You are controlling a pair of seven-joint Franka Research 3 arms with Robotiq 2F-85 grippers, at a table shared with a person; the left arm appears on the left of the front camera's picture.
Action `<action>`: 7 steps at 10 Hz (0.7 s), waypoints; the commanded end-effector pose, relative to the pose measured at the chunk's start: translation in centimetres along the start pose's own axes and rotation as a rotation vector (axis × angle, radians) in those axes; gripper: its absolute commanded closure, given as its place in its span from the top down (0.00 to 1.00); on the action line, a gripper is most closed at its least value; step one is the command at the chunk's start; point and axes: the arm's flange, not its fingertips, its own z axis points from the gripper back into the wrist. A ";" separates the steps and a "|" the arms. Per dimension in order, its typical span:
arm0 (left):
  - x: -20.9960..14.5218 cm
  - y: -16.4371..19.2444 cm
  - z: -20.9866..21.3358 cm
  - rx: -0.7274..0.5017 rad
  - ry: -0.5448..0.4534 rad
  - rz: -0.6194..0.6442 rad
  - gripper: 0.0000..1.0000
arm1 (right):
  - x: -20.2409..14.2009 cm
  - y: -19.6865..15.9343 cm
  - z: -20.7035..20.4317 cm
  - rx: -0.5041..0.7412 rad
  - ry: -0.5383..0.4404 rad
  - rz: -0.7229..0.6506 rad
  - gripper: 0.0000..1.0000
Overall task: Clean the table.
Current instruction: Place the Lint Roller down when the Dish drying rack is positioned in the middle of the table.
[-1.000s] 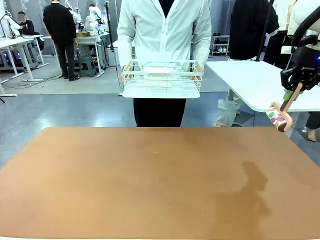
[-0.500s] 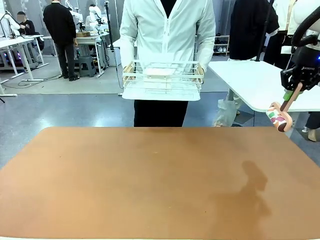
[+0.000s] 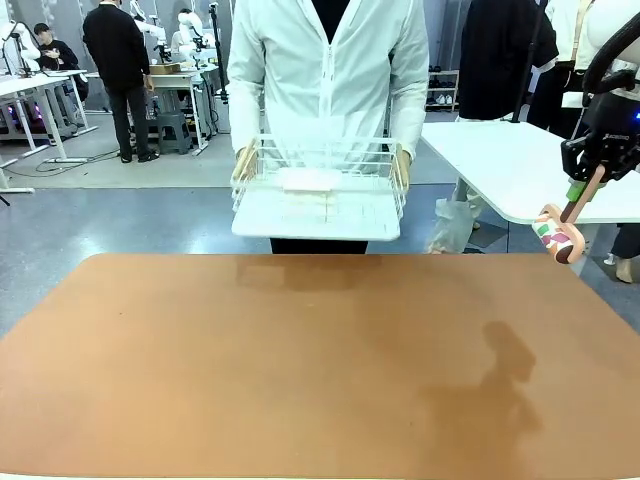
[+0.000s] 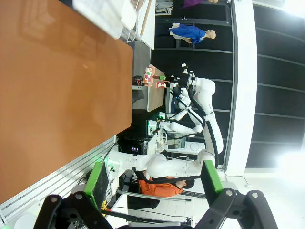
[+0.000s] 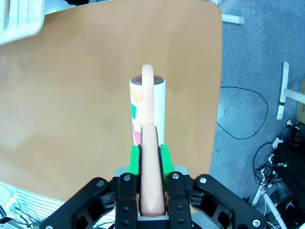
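From the front, the big brown tabletop point(image 3: 300, 360) fills the lower part of the picture. A person in a pale jacket stands at its far side. Both of the person's hands hold a white wire rack point(image 3: 320, 190) just above the far edge. One hand point(image 3: 243, 160) is on one end and the other hand point(image 3: 402, 165) is on the other end. The right end effector point(image 3: 590, 180) hangs up high by the right side. It is squeezed tight on the pink handle of a lint roller point(image 3: 560, 232). The roller head has colored patches and hangs in the air past the corner, not touching the tabletop. A white table point(image 3: 520, 165) stands behind it.

In the left wrist view, the left end effector point(image 4: 152, 179) has its green fingers spread wide apart with nothing between them. The brown tabletop point(image 4: 57, 81) lies sideways here.

In the right wrist view, the right end effector point(image 5: 151, 160) pinches the pink handle between its green pads. The lint roller point(image 5: 147, 107) points out over the tabletop point(image 5: 71, 86) near its rounded corner.
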 end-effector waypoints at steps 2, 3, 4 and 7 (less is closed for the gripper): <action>-0.1 -0.2 0.2 -0.005 -0.003 0.000 1.00 | -0.2 0.1 0.5 -0.012 -0.002 -0.007 0.21; -0.1 -0.2 0.2 -0.005 -0.003 0.000 1.00 | -0.2 0.1 0.5 -0.012 -0.002 -0.007 0.21; -0.1 -0.2 0.2 -0.005 -0.003 0.000 1.00 | -0.2 0.1 0.5 -0.012 -0.002 -0.007 0.21; -0.1 -0.2 0.2 -0.005 -0.003 0.000 1.00 | -0.2 0.1 0.5 -0.012 -0.002 -0.007 0.21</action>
